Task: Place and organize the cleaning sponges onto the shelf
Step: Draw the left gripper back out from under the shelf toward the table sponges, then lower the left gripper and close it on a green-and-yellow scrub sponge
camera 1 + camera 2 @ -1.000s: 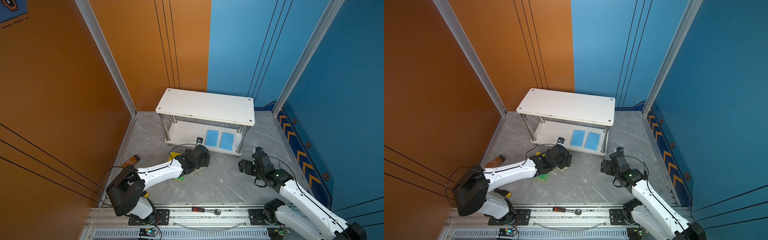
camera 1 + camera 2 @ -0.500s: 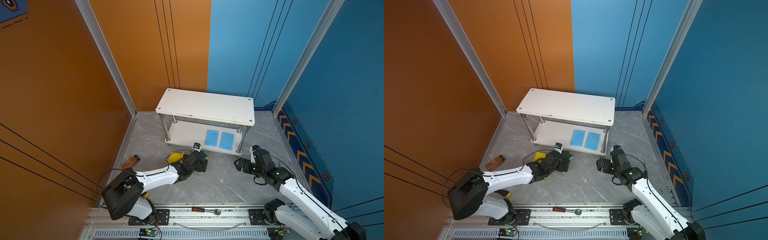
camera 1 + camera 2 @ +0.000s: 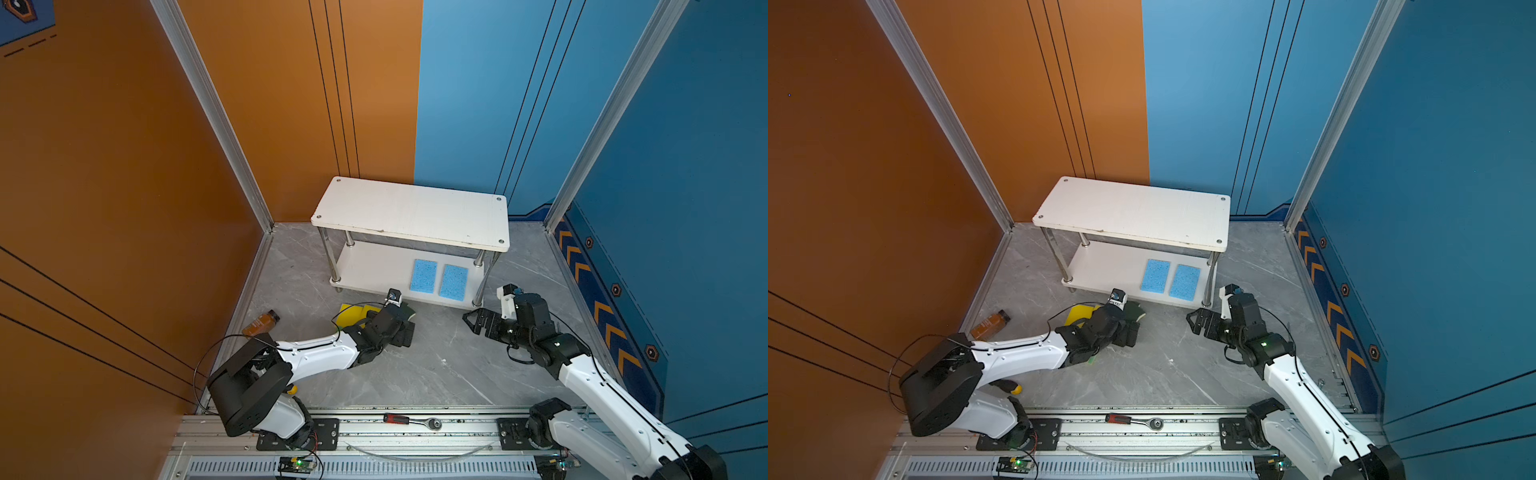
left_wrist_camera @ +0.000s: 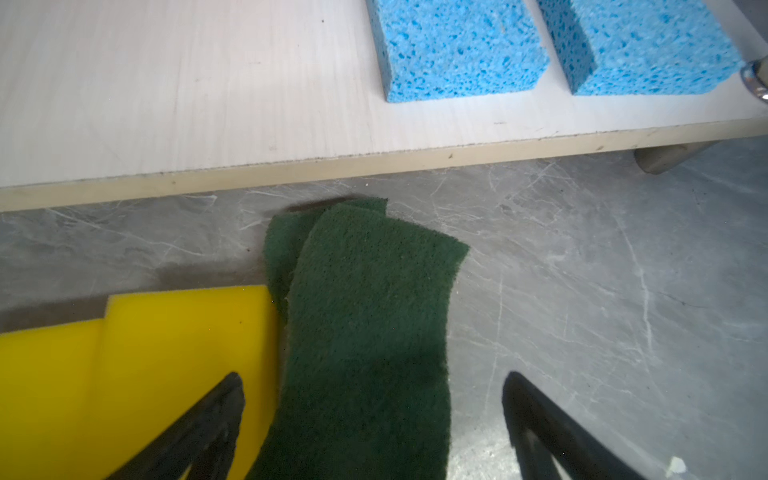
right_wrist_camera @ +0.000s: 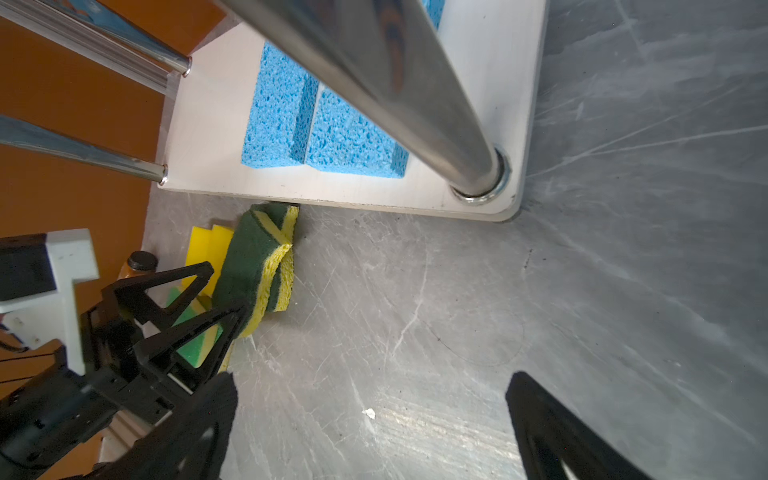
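Dark-green sponges [image 4: 365, 311] lie overlapped on the floor [image 3: 436, 365] just before the shelf [image 3: 411, 216]. The left gripper [image 4: 372, 376], arm stretched low, straddles them, jaws spread. The right gripper [image 3: 478, 322] hovers beside the shelf's front post [image 3: 480, 282], jaws spread.

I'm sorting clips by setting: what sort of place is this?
Probably a robot test booth, not a home: orange and blue wall panels in aluminium framing, left arm and right arm mounted on an aluminium rail, a ratchet wrench lying on it.
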Robot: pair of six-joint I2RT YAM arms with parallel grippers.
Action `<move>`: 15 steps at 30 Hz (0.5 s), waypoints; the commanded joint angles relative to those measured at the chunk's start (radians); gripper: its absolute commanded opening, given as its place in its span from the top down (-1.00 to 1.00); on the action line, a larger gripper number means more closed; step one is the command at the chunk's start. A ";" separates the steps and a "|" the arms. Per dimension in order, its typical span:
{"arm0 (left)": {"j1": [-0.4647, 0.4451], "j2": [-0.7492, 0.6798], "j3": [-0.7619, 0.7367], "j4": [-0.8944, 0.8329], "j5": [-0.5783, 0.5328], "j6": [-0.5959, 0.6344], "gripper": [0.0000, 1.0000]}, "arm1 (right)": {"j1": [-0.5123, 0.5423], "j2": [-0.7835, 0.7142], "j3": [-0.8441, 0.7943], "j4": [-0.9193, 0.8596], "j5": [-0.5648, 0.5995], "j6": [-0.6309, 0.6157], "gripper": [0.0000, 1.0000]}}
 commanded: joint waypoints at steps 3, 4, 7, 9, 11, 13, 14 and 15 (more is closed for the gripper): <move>-0.004 0.003 -0.021 -0.018 -0.024 -0.007 -0.95 | -0.022 0.000 -0.027 0.044 -0.072 0.023 -1.00; -0.004 0.005 -0.020 -0.025 -0.030 -0.013 -0.95 | -0.023 0.002 -0.031 0.047 -0.071 0.024 -1.00; -0.007 0.012 -0.020 -0.026 -0.026 -0.010 -0.96 | -0.025 0.004 -0.039 0.058 -0.074 0.030 -1.00; -0.006 0.024 -0.019 -0.026 -0.026 -0.010 -0.95 | -0.026 0.010 -0.043 0.064 -0.074 0.033 -1.00; -0.007 0.038 -0.018 -0.026 -0.026 -0.010 -0.95 | -0.027 0.014 -0.045 0.070 -0.075 0.036 -1.00; -0.007 0.052 -0.009 -0.026 -0.024 -0.011 -0.95 | -0.027 0.017 -0.047 0.074 -0.075 0.037 -1.00; -0.008 0.060 -0.008 -0.026 -0.020 -0.011 -0.95 | -0.028 0.018 -0.048 0.074 -0.075 0.037 -1.00; -0.010 0.066 -0.005 -0.026 -0.021 -0.013 -0.95 | -0.028 0.019 -0.048 0.076 -0.075 0.037 -1.00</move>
